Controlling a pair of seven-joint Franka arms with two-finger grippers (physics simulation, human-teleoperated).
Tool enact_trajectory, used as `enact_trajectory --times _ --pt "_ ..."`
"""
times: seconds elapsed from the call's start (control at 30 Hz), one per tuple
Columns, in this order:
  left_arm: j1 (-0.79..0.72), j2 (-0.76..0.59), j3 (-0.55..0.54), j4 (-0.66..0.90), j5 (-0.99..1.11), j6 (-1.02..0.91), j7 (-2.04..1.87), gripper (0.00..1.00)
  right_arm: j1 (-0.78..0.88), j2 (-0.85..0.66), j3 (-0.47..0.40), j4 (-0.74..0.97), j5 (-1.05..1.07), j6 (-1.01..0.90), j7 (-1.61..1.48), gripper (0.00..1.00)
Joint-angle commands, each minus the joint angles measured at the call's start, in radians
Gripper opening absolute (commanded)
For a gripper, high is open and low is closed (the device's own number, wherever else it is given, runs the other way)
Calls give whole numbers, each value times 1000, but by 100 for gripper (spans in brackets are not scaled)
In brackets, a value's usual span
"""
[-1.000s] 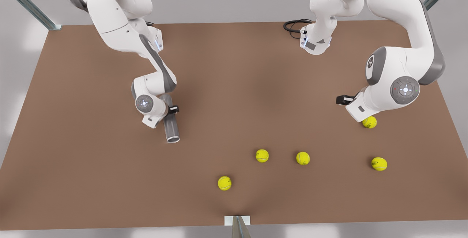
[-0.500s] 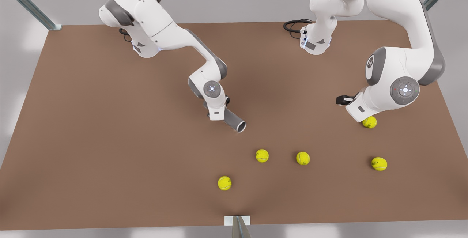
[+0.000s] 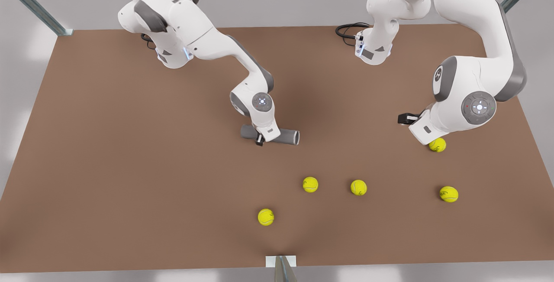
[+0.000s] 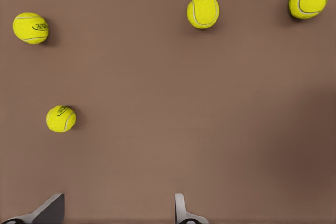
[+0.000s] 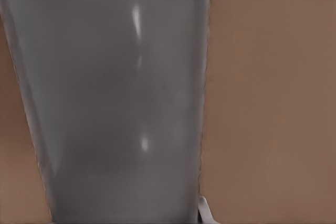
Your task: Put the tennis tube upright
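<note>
Tennis tube (image 3: 285, 136) horizontal, clamped in right gripper (image 3: 261, 139) jaws.

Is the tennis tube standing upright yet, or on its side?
On its side: the slim dark-grey metallic tube stretches horizontally above the brown table, in the right claw.

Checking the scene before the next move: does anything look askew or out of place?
The tennis tube lies horizontal, not upright, gripped off-centre by the right tool. Five tennis balls sit loose on the table. The left tool hangs open over the balls by the front view's right.
</note>
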Motion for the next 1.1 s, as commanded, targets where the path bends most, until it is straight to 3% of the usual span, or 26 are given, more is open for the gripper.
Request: enact_trajectory --times 0.0,0.13,0.17,0.4,0.5,0.57,0.6,0.63,0.67,0.7,0.77,0.87,0.93,1.0,1.07 --pt "-1 0 -1 0 0 0 0 100 2 3 0 0 0 0 1 93" --pt "-1 1 0 0 0 -3 0 100 22 17 0 0 0 28 3 94" --pt "-1 1 0 0 0 -3 0 100 27 20 0 0 0 29 3 100" --pt "-9 6 2 0 0 -3 -2 100 29 18 -2 0 3 28 -3 100" --pt "-10 6 3 0 0 -5 -2 100 32 -52 2 0 14 -4 0 100" --pt "-10 6 3 0 0 -3 -2 100 15 -135 11 20 41 -131 -3 100" --pt "-10 6 3 0 0 -3 -2 100 -46 -212 9 87 124 -355 9 100" --pt "-10 8 3 0 -3 -2 -17 100 -206 -275 6 247 167 -714 115 100" --pt "-7 47 3 3 -90 2 -72 100 -378 -305 3 365 153 -879 257 100" --pt "-5 118 8 32 -244 9 -228 100 -511 -365 -14 348 106 -883 372 100" --pt "-1 297 54 129 -662 86 -397 100 -625 -390 -15 305 58 -885 550 100" --pt "7 478 48 141 -1086 212 -410 100 -625 -384 -21 342 2 -900 566 100" --pt "-18 561 34 135 -1334 259 -209 100 -637 -382 -26 344 0 -946 621 100" --pt "-55 632 32 133 -1425 262 32 100 -634 -382 -25 344 -72 -946 630 100" --pt "-78 580 35 29 -1430 262 185 100 -651 -384 -26 341 -119 -975 621 100"
